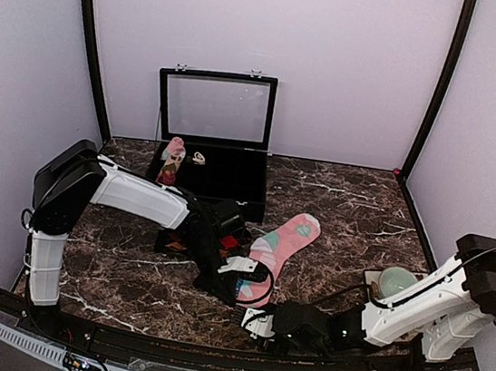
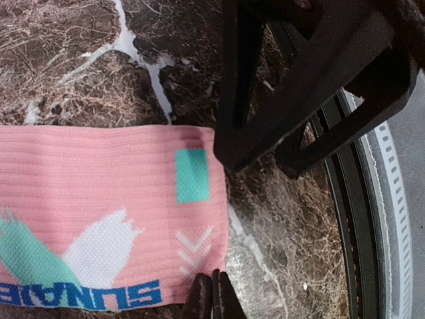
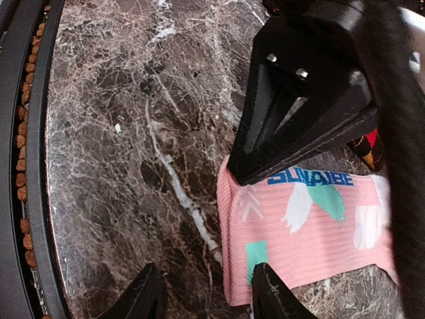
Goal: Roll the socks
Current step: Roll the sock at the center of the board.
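Pink sock [image 3: 312, 246] cuff reads "SUNAIBE" in blue

Bright, even, soft overhead light in the top view; only faint, diffuse shadows. Mild sheen on the marble table [image 1: 337, 206] at 2 o'clock. Crisp knit on the pink sock [image 2: 99, 193] in wrist views; near foreground dark, soft at 1 o'clock.

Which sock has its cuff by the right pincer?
The pink sock: its cuff edge lies between the open right pincer's fingers. The argyle sock peeks out farther off.
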You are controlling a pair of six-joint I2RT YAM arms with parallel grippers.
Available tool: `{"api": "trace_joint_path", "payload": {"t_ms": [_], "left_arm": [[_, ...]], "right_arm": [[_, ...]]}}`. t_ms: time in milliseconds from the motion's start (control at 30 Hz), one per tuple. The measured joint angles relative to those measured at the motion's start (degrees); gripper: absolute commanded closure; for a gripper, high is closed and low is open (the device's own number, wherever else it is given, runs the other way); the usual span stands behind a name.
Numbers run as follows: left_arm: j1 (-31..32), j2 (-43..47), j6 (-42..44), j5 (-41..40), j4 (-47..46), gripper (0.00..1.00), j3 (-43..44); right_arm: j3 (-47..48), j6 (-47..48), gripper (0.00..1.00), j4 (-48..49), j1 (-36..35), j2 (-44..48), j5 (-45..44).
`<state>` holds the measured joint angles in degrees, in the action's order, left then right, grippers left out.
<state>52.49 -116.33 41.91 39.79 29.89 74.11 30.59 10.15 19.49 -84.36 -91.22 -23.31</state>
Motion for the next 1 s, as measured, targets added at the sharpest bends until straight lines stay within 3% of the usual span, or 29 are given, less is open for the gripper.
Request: {"api": "trace_joint_path", "payload": {"t_ms": [533,700,833,1000], "left_arm": [[-1.84,-3.41,1.6,4.72,7.17,0.98,4.24],[-1.84,-3.58,2.08,4.72,7.8,0.96,4.5],[-1.86,-3.58,2.08,4.7,7.96,0.86,4.7],[-2.23,-3.58,1.86,4.61,8.07,0.51,5.07]], "right_arm": [[0.74,3.5,0.66,5.35,1.27,-5.01,-1.64],[0.11,3.54,0.74,6.25,2.64,-5.01,-0.76],[-0.15,2.8,0.87,6.6,3.06,-5.18,0.55],[-0.24,0.92,1.0,8.2,3.1,-6.54,1.86]]}}
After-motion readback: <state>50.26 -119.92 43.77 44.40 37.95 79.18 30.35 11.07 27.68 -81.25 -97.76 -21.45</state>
